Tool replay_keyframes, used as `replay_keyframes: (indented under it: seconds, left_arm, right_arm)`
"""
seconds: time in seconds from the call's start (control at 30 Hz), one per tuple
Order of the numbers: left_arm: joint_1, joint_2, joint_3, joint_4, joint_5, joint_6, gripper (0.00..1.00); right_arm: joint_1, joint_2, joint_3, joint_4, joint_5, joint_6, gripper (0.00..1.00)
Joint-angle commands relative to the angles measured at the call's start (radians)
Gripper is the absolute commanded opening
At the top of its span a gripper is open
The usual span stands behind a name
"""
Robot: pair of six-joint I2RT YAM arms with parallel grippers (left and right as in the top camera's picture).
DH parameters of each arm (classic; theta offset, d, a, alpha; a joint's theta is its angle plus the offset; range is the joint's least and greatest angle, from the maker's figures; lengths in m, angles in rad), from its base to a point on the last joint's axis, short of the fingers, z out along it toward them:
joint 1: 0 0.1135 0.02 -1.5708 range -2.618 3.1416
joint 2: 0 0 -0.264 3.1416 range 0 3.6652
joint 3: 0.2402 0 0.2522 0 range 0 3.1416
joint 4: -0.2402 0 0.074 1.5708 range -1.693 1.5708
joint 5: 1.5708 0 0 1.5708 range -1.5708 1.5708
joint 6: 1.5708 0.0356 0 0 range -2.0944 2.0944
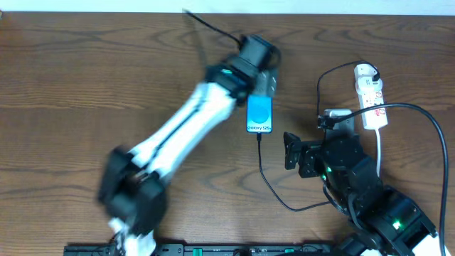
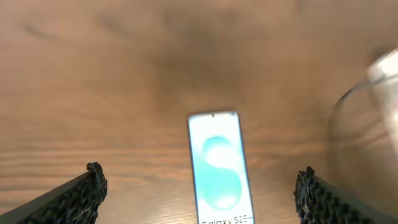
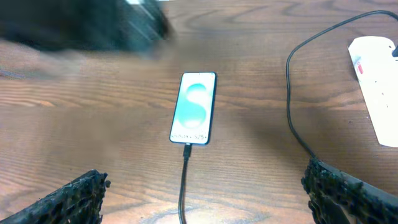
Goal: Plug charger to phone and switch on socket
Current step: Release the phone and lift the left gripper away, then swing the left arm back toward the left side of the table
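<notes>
1. Blue-screened slim phone, mid-table; thin black charger cable meets its end
2. Left gripper, right gripper: fingers spread (empty)
3. Risk: reaching the narrow white power strip may snag the cable, unplugging the phone

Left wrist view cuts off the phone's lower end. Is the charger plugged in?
Observer: In the right wrist view the charger meets the phone at its bottom edge, and it looks seated.
Operator: Where is the socket?
Observer: Overhead, the socket lies to the phone's right, with neither gripper on it.
Operator: And the right gripper?
Observer: The right gripper is open and empty, pointed toward the phone.
</notes>
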Motion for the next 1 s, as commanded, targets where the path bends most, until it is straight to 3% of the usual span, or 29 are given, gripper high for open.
replay_keyframes:
  seconds: [0.0,0.1,0.13,0.17,0.2,0.23,0.27,0.3,0.67,0.73,0.87,0.93,0.97]
  left_arm:
    - [0.057,-0.140,0.008,-0.053,-0.003,0.036,0.98]
    - [0.096,-0.222,0.008,-0.116,-0.003,0.036,0.99]
    - [0.108,-0.245,0.008,-0.141,-0.003,0.036,0.68]
    - [0.118,-0.263,0.008,-0.162,-0.003,0.036,0.47]
    - [0.130,-0.281,0.008,-0.184,-0.003,0.036,0.42]
    - [0.141,-0.298,0.008,-0.205,-0.003,0.036,0.48]
    - [0.150,-0.310,0.008,-0.224,-0.003,0.036,0.77]
    - [0.158,-0.320,0.008,-0.243,-0.003,0.036,0.98]
    - [0.191,-0.338,0.008,-0.379,-0.003,0.036,1.00]
    - [0.191,-0.339,0.008,-0.389,-0.003,0.037,0.79]
    - [0.191,-0.347,0.008,-0.411,-0.003,0.037,0.52]
    - [0.191,-0.358,0.008,-0.425,-0.003,0.045,0.52]
    - [0.191,-0.364,0.008,-0.432,-0.003,0.051,0.63]
  right_arm:
    - [-0.010,0.024,0.011,0.004,0.001,0.015,0.99]
    - [-0.010,0.050,0.011,0.006,0.001,0.015,0.99]
    - [-0.010,0.061,0.011,0.007,0.001,0.015,0.99]
    - [-0.010,0.070,0.011,0.010,0.001,0.016,0.99]
    - [-0.010,0.079,0.011,0.012,0.002,0.021,0.99]
    - [-0.010,0.089,0.011,0.015,0.001,0.032,0.99]
    - [-0.010,0.098,0.011,0.018,0.001,0.042,0.99]
    - [-0.010,0.107,0.011,0.020,0.001,0.054,0.99]
    - [-0.010,0.141,0.011,0.040,-0.044,0.067,0.99]
    - [-0.010,0.141,0.011,0.036,-0.045,0.068,0.99]
    - [-0.011,0.141,0.011,0.026,-0.047,0.067,0.99]
    - [-0.013,0.139,0.013,0.024,-0.048,0.068,0.99]
    - [-0.015,0.139,0.014,0.022,-0.048,0.076,0.99]
